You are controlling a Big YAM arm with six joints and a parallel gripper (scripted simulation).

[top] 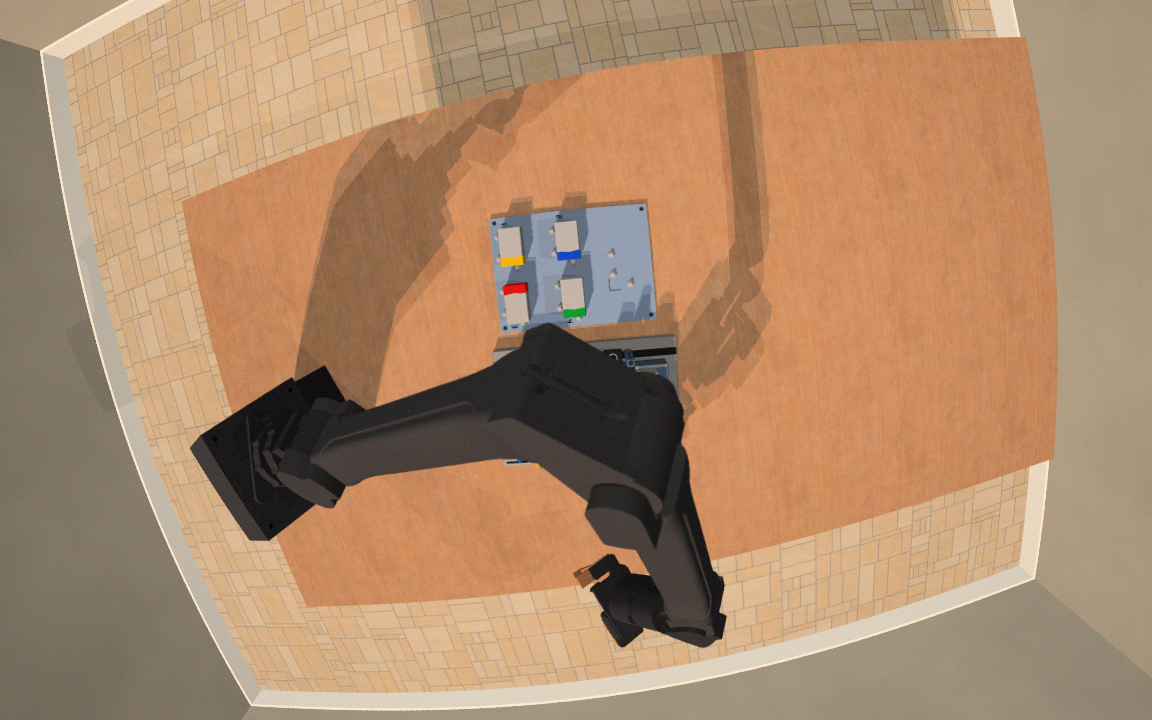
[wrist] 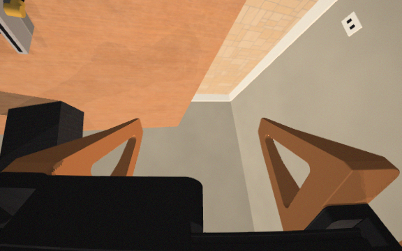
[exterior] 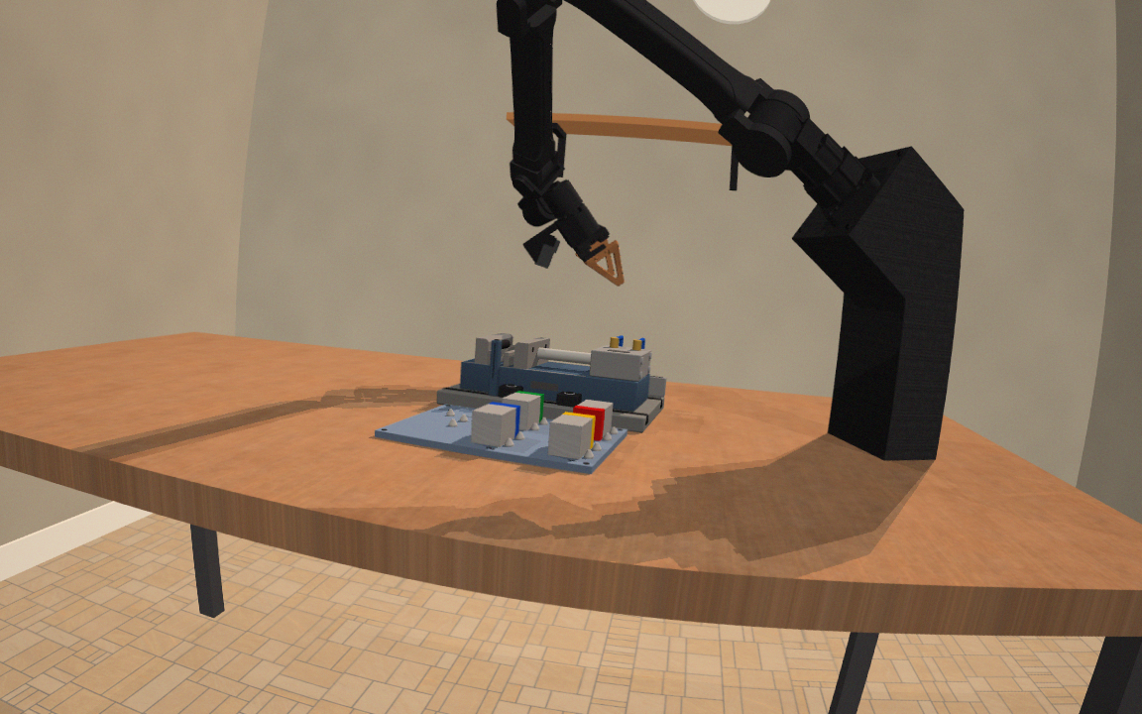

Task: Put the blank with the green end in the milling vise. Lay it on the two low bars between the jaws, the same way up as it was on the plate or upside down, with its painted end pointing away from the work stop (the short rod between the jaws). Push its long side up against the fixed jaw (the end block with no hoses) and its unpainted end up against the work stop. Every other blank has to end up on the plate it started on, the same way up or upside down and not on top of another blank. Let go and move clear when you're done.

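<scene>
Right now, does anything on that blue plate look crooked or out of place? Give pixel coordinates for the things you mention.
One thing: the red block (top: 516, 304) (exterior: 591, 420) has its painted end turned opposite to the yellow (top: 510, 246) (exterior: 571, 435), blue (top: 567, 240) (exterior: 495, 424) and green (top: 572, 297) (exterior: 522, 410) ones. Nothing looks tipped or damaged.

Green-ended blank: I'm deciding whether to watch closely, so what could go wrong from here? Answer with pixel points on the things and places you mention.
The grey block with the green end (top: 572, 293) (exterior: 524, 409) stands close to the grey block with the blue end (top: 567, 237) (exterior: 495, 424), so the open orange-fingered gripper (top: 580, 577) (exterior: 620, 266) (wrist: 200, 125) might knock that neighbour while descending.
</scene>
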